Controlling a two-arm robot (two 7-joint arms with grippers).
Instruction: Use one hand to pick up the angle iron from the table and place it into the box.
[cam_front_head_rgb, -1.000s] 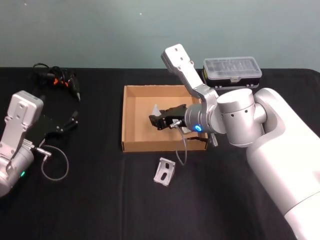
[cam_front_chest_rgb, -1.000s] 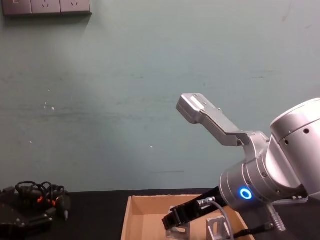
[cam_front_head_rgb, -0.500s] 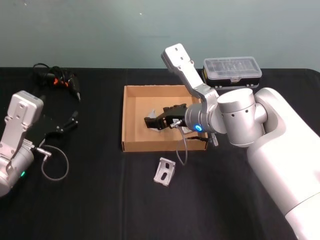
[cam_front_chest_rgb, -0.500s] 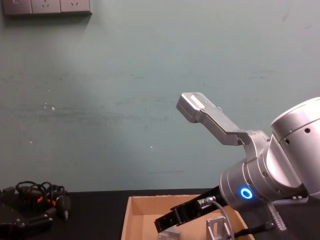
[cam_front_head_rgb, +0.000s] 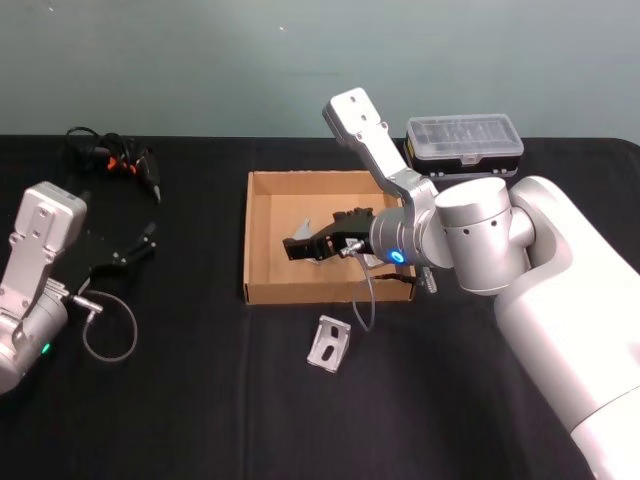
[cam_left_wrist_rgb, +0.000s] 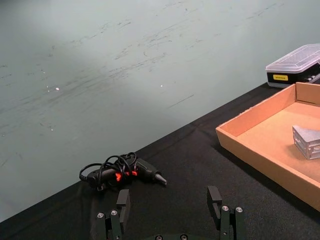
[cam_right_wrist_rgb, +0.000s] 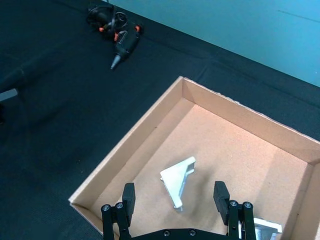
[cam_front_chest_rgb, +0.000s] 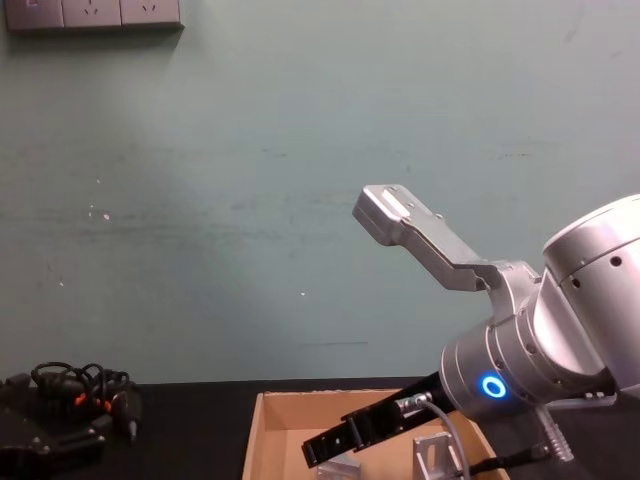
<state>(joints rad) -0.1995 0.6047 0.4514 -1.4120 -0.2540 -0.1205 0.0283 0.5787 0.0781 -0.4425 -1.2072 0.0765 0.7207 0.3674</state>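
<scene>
The right gripper (cam_right_wrist_rgb: 174, 190) hangs over the box (cam_front_head_rgb: 247, 240), at the centre of the head view; its fingers (cam_right_wrist_rgb: 128, 194) stand wide apart and clamp nothing. One iron (cam_right_wrist_rgb: 177, 181) lies tilted on the box floor and shows between the fingers in the right wrist view, but I cannot tell if they touch it. A second iron (cam_front_chest_rgb: 435, 455) stands in the box nearer the right arm, at the lower right of the chest view.

A third iron (cam_front_head_rgb: 330, 343) lies on the table (cam_front_head_rgb: 200, 410), just below the box in the head view, apart from its near wall; this low wall stands between it and the inside of the box. A thin grey cable (cam_front_head_rgb: 366, 300) from the right arm hangs over that wall and ends near the third iron.

The plastic case (cam_front_head_rgb: 465, 140) sits behind the box at the upper right, partly behind the arm. A tangle of black cables (cam_front_head_rgb: 110, 155) with orange bits lies at the upper left, well apart from the box.

The left gripper (cam_left_wrist_rgb: 168, 197) rests low at the left edge of the table, fingers apart and empty; a cable loop (cam_front_head_rgb: 110, 330) lies beside its arm.
</scene>
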